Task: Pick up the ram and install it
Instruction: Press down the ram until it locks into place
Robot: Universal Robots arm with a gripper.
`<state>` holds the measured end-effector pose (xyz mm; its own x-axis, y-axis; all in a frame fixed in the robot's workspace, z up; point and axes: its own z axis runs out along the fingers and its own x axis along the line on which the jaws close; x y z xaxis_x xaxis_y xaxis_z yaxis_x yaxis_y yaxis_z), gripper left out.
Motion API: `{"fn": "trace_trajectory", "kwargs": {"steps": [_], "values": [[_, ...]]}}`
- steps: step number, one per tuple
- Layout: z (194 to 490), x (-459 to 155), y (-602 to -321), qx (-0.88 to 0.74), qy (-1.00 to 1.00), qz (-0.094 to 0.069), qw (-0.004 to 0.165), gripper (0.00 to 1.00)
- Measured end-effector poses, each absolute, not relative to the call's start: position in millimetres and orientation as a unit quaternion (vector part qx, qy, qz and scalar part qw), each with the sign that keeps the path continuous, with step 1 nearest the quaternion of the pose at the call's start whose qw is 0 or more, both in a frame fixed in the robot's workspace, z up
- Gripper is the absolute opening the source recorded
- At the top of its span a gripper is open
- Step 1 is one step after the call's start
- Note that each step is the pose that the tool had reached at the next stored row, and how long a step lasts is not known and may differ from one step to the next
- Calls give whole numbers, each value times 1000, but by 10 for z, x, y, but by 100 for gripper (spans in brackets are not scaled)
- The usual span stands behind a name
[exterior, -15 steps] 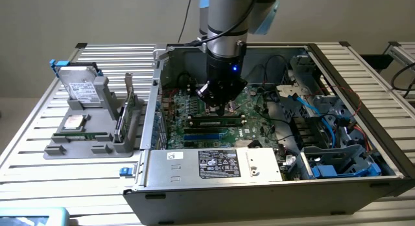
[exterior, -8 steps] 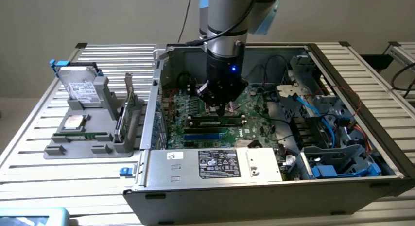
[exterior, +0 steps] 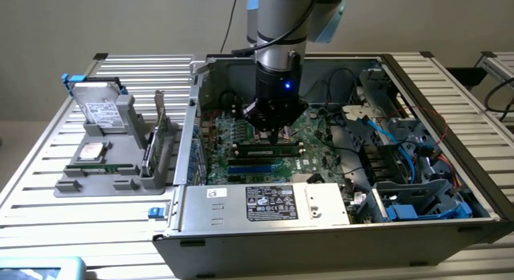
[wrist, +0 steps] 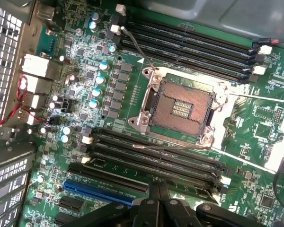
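Item: gripper (exterior: 272, 135), jaws closed and holding nothing visible, poised inside the open computer case (exterior: 418, 226) directly above the motherboard (wrist: 75, 61). Item: the ram (exterior: 269, 152), lying seated in a black memory slot (wrist: 156, 158) just below the fingertips, its long axis running across the exterior view from left to right. The blue slot (exterior: 255, 169) lay just beside it, nearer the camera.
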<state>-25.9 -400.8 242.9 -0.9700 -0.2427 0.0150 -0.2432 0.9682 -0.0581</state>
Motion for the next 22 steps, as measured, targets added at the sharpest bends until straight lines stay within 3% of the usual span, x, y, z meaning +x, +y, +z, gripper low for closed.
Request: {"fn": "trace_trajectory", "kwargs": {"steps": [22], "values": [[2429, -259, -4008, 34, -999, 38, 2, 11]]}}
